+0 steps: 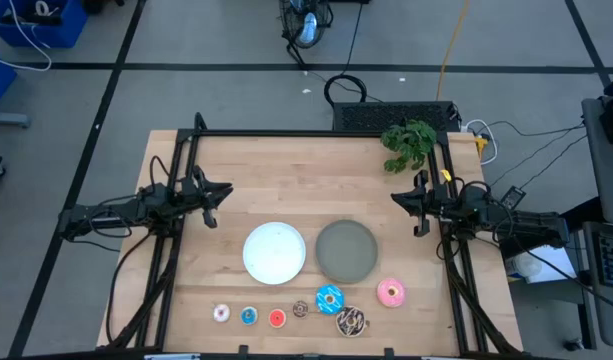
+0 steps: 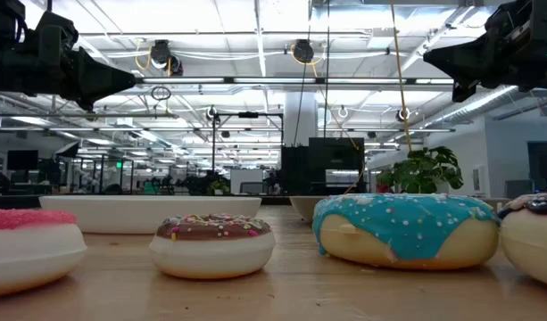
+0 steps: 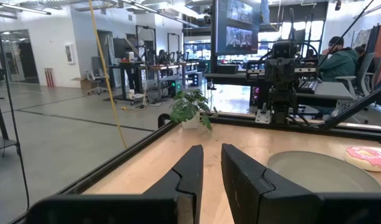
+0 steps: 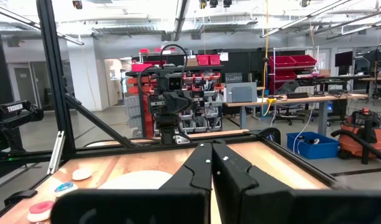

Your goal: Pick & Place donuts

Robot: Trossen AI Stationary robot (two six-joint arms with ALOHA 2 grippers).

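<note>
Seven toy donuts lie flat on the wood in a row near the table's near edge: tiny pale pink (image 1: pixel 221 313), blue (image 1: pixel 249 316), red (image 1: pixel 277 318) and brown (image 1: pixel 301 309), then larger blue-iced (image 1: pixel 329 298), chocolate with sprinkles (image 1: pixel 351 321) and pink (image 1: pixel 390 292). My left gripper (image 1: pixel 224 191) hangs level above the table's left side, its fingers (image 3: pixel 189 168) a narrow gap apart with nothing between them. My right gripper (image 1: pixel 397 198) hangs level above the right side, shut and empty (image 4: pixel 212 163). Both stand far from the donuts.
A round white plate (image 1: pixel 274 252) and a round grey plate (image 1: pixel 346 250) sit side by side mid-table, between the arms and the donut row. A green plant (image 1: pixel 409 143) stands at the far right corner. A black frame (image 1: pixel 316 133) rims the table. A person (image 3: pixel 339 59) sits beyond the table.
</note>
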